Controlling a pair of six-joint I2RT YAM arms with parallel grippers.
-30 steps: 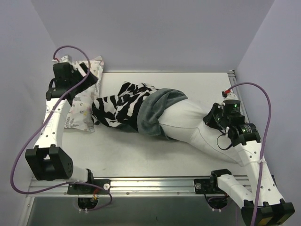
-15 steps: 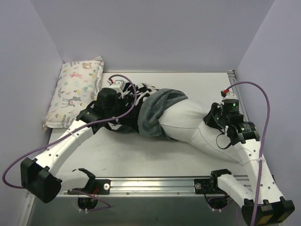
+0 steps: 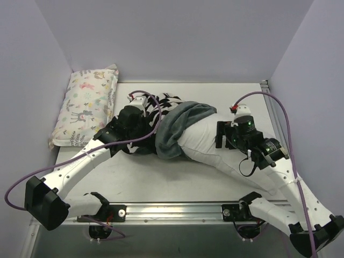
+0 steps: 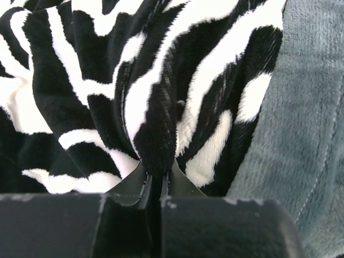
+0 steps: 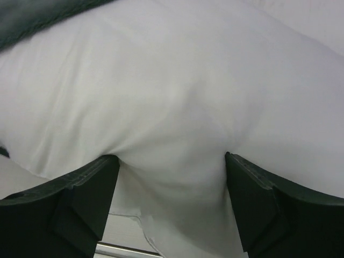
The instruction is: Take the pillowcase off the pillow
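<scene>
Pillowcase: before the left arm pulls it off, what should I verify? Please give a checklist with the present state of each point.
1. Left gripper shut on a fold of the pillowcase: ok.
2. Right gripper clamped on the pillow: not ok, jaws open, fingers astride a bulge of it.
3. Pillow partly out of the pillowcase: ok, white end bare.
4. Animal-print pillow apart from the pillowcase: ok.
5. Pillow's covered end free inside: cannot tell.
</scene>
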